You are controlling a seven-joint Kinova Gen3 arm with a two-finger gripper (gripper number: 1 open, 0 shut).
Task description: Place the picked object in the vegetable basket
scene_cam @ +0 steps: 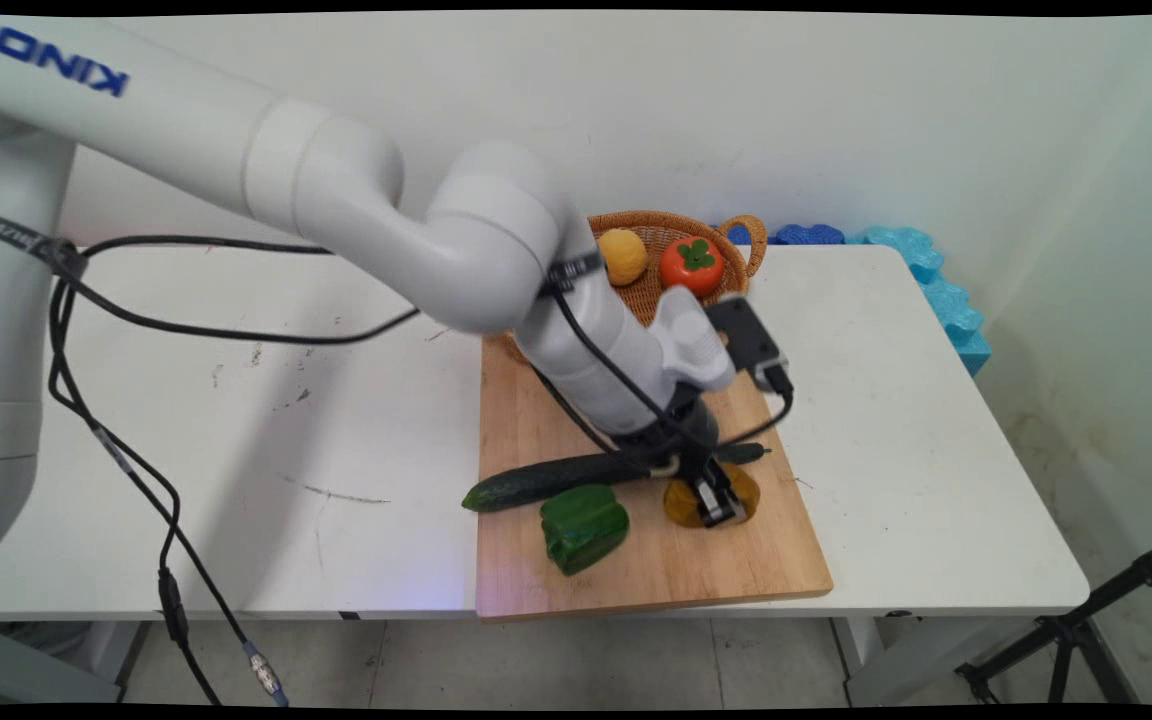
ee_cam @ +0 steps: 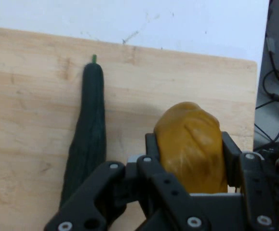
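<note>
My gripper (scene_cam: pixel 716 500) is down on the wooden cutting board (scene_cam: pixel 656 570), shut on a lumpy ochre-yellow vegetable (scene_cam: pixel 746 492). In the hand view the two black fingers (ee_cam: pixel 151 144) press on either side of that vegetable (ee_cam: pixel 190 149). A long dark green cucumber (scene_cam: pixel 546 480) lies just beside it across the board, its stem end passing behind the gripper. In the hand view the cucumber (ee_cam: pixel 88 134) is left of the fingers. A green bell pepper (scene_cam: pixel 584 527) sits on the board near its front, left of the gripper.
A wicker basket (scene_cam: pixel 658 222) at the back of the white table (scene_cam: pixel 286 400) holds a yellow fruit (scene_cam: pixel 622 256) and an orange-red one with a green calyx (scene_cam: pixel 692 265). Blue foam (scene_cam: pixel 926 280) lines the far right edge. A black tripod (scene_cam: pixel 1086 630) stands on the floor at the right.
</note>
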